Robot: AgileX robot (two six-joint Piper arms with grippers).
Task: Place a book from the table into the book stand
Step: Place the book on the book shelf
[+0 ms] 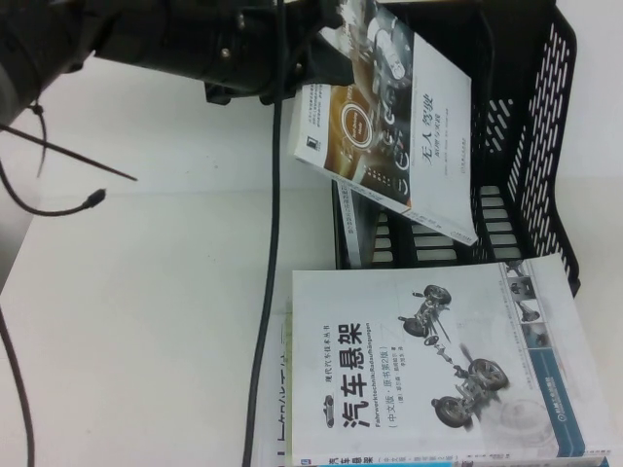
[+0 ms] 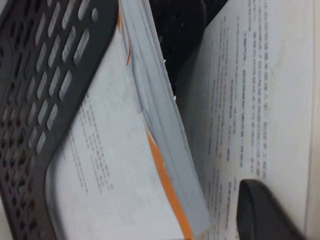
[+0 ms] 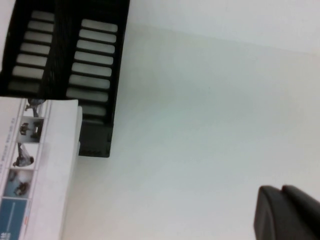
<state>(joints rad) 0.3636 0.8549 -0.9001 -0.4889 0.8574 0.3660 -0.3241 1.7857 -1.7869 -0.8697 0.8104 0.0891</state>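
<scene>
My left gripper (image 1: pixel 326 60) is at the back, shut on a book (image 1: pixel 394 122) with a dark photo cover and a white spine. It holds the book tilted in the air over the black mesh book stand (image 1: pixel 540 126). In the left wrist view one dark finger (image 2: pixel 265 212) presses on the held book's white printed cover (image 2: pixel 250 100), next to an orange-striped book (image 2: pixel 160 150) that stands inside the stand's wall (image 2: pixel 40 75). My right gripper (image 3: pixel 287 215) is out of the high view. It hangs shut and empty over bare white table, right of the stand (image 3: pixel 65 50).
A white book with car-suspension pictures (image 1: pixel 438 360) lies flat in front of the stand, and it also shows in the right wrist view (image 3: pixel 40 165). Another book (image 1: pixel 265 394) lies partly under it. A black cable (image 1: pixel 273 243) hangs down the middle. The table's left half is bare white.
</scene>
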